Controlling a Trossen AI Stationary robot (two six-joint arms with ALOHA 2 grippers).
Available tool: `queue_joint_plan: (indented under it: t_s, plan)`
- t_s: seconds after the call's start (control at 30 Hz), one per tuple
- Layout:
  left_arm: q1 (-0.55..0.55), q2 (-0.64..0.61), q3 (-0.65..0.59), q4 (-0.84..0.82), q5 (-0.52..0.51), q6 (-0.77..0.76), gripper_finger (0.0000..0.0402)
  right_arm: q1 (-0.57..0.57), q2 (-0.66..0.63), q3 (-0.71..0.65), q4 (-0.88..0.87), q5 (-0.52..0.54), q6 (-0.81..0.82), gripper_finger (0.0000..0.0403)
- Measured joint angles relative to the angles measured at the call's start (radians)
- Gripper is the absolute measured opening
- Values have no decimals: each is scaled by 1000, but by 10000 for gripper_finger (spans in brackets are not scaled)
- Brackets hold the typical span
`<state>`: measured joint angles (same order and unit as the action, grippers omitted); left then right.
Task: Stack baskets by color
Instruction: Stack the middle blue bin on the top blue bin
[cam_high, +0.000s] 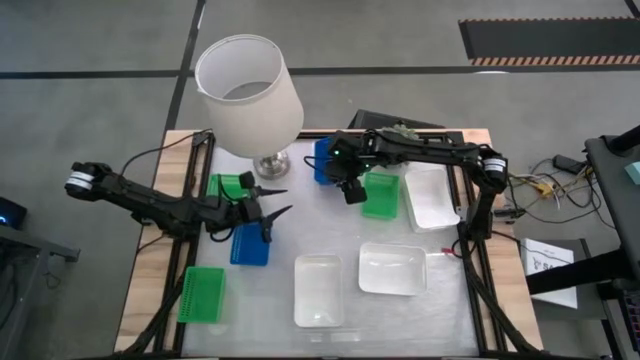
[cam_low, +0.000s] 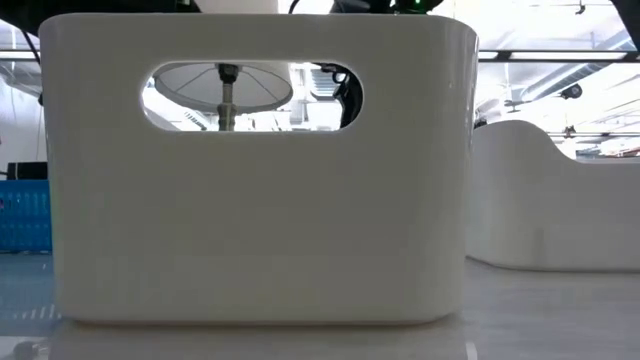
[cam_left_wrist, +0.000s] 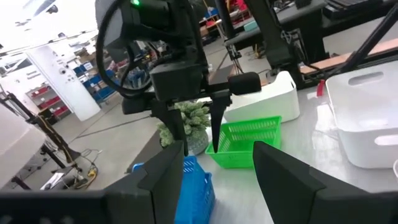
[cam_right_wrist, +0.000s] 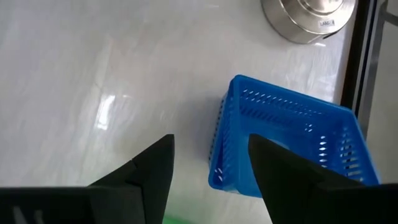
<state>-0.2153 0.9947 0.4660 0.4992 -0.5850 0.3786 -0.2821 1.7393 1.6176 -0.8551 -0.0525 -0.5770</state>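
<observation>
My right gripper (cam_high: 350, 190) hangs open at the far middle of the table, fingers slanting down. It is just above the near corner of a blue basket (cam_right_wrist: 292, 140) that sits by the lamp base. A green basket (cam_high: 380, 195) lies right beside it. My left gripper (cam_high: 286, 199) stands open and level at the left, pointing toward the right arm, with nothing between its fingers. Below it on the table lies a second blue basket (cam_high: 250, 243), and behind it a green basket (cam_high: 228, 185). Another green basket (cam_high: 202, 293) lies near the left front. White baskets (cam_high: 318, 290) (cam_high: 392, 268) (cam_high: 432, 197) lie at the front and right.
A white-shaded lamp (cam_high: 248, 95) on a metal base (cam_right_wrist: 308, 18) stands at the far left-middle, close to the far blue basket. A small potted plant (cam_left_wrist: 186, 121) sits at the far edge. In the low view a white basket (cam_low: 260, 170) fills most of the picture.
</observation>
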Motion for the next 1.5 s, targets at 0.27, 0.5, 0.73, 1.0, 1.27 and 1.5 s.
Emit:
queue_joint_plan:
  t_s: [0.27,0.5,0.73,1.0,1.27,1.5]
  plan:
    - [0,4,0,17,0,-6,177,17,0,0,-2,46,58,198]
    - [0,4,0,62,1,-5,177,40,-1,-1,-13,147,69,198]
    - [0,4,0,69,3,3,177,40,49,-1,53,120,91,198]
    - [0,0,0,71,3,14,177,32,162,18,68,255,45,192]
    - [0,0,0,69,4,21,177,20,199,63,29,255,60,116]
    - [0,0,0,69,4,21,177,0,208,64,16,253,56,25]
